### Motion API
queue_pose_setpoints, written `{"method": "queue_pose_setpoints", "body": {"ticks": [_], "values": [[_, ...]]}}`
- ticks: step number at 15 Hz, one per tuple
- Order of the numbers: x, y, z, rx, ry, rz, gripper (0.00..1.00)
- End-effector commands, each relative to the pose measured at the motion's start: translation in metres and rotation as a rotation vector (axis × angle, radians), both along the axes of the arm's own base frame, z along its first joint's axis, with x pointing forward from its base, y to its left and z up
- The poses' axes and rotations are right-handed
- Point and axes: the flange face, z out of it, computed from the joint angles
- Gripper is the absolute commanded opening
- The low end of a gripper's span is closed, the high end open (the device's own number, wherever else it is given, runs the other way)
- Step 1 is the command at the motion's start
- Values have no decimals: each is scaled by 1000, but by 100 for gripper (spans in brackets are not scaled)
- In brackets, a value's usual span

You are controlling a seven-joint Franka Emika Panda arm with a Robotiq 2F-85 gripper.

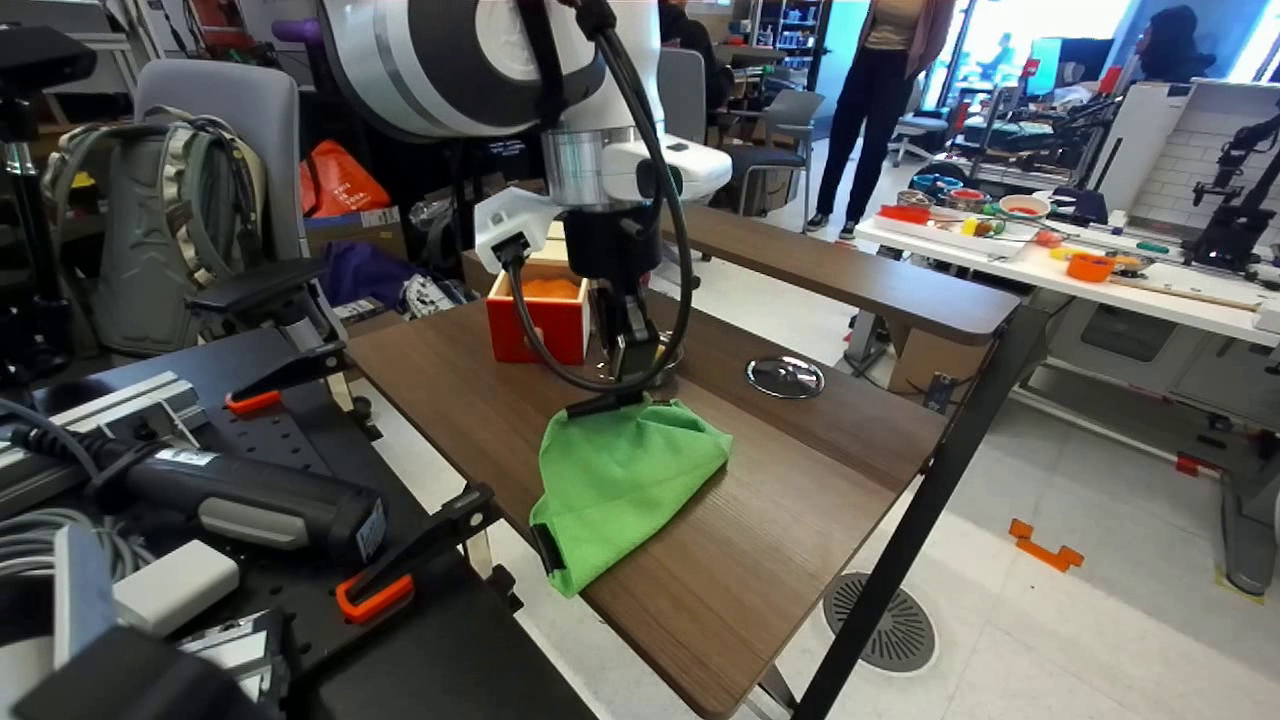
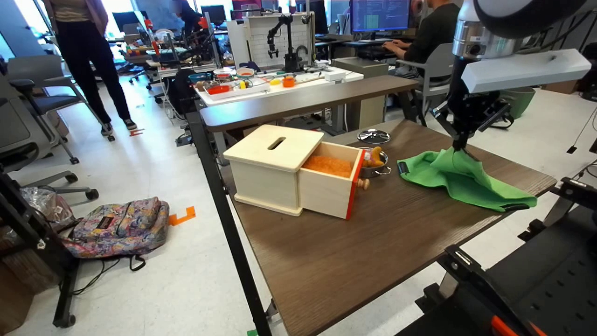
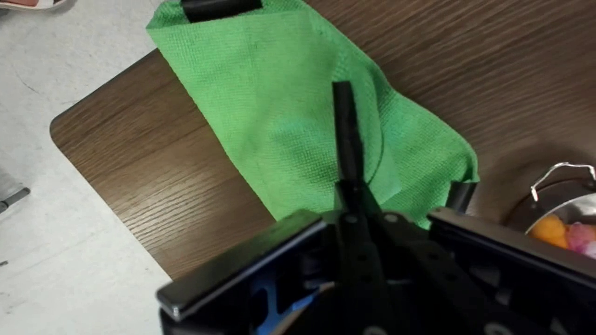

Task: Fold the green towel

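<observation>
We count one green towel (image 1: 620, 480) on the brown table (image 2: 373, 261), a corner over its edge; our one gripper (image 2: 461, 146) pinches the towel. Nearby we see one pot (image 2: 373, 171), one lid (image 2: 374, 136) and one wooden box (image 2: 263, 182) with one open drawer (image 2: 324, 191).

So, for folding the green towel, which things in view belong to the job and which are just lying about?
Belong to the job:
green towel, the cloth to fold
gripper, right at the towel

Just lying about:
wooden box, its drawer pulled out
metal pot
shiny round lid, apart from the pot
patterned backpack on the floor
</observation>
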Motion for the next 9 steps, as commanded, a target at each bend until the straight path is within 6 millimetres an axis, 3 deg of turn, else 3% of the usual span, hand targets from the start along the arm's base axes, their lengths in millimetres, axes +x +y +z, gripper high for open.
{"method": "queue_pose_setpoints", "body": {"ticks": [1, 6, 8, 9], "values": [[6, 3, -14, -5, 19, -1, 0], [10, -2, -41, -43, 44, -21, 0], [12, -5, -47, -55, 59, -29, 29], [13, -6, -49, -59, 63, -30, 34]]}}
